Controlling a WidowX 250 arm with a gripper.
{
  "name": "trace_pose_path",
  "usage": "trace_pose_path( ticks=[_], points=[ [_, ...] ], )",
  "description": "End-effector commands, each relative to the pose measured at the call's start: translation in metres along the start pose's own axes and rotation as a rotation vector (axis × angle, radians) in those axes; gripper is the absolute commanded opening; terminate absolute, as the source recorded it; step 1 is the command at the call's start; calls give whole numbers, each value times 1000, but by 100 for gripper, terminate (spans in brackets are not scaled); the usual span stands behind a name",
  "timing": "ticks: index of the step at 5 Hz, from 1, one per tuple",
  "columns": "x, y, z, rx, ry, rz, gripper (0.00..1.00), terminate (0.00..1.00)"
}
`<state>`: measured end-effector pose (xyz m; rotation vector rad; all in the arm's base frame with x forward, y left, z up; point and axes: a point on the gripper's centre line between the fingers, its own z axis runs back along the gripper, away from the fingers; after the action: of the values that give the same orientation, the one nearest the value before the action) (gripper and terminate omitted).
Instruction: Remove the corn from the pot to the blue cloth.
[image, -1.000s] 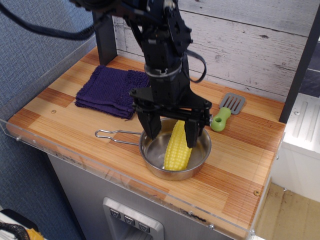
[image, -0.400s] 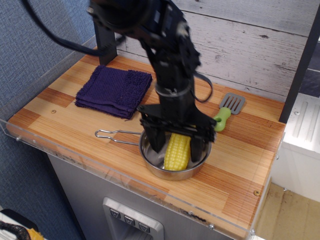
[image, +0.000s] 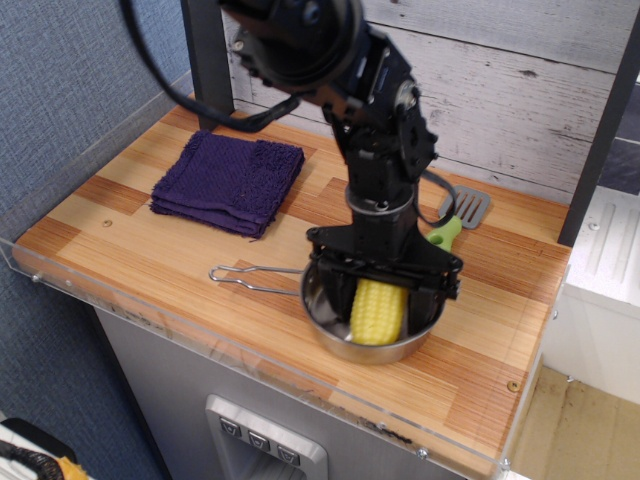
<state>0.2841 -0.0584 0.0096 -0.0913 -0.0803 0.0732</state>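
The yellow corn (image: 378, 314) lies in the shiny steel pot (image: 330, 318), whose wire handle (image: 255, 277) points left. My gripper (image: 380, 298) is down inside the pot with its two black fingers (image: 336, 296) astride the corn, one on each side. The jaws look open, with small gaps to the cob. The upper end of the corn is hidden under the gripper. The folded dark blue cloth (image: 230, 180) lies at the back left of the wooden table, apart from the pot.
A grey spatula (image: 468, 205) with a green handle lies behind the pot, partly hidden by the arm. A clear acrylic rim (image: 150, 325) runs along the table's front and left edges. A wooden plank wall stands behind.
The gripper has moved right and down into the pot, around the corn. The pot with the corn and its handle has shifted to the right.
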Motion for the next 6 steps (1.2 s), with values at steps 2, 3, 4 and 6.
trace_pose_path(
  ticks=[2,3,4,6],
  points=[
    [13,0,48,-59,-82,-37,0,0],
    [23,3,89,-69,-89,-68,0,0],
    [37,14,120,-92,-104,-82,0,0],
    [77,91,133,-41,-120,18,0,0]
  ],
)
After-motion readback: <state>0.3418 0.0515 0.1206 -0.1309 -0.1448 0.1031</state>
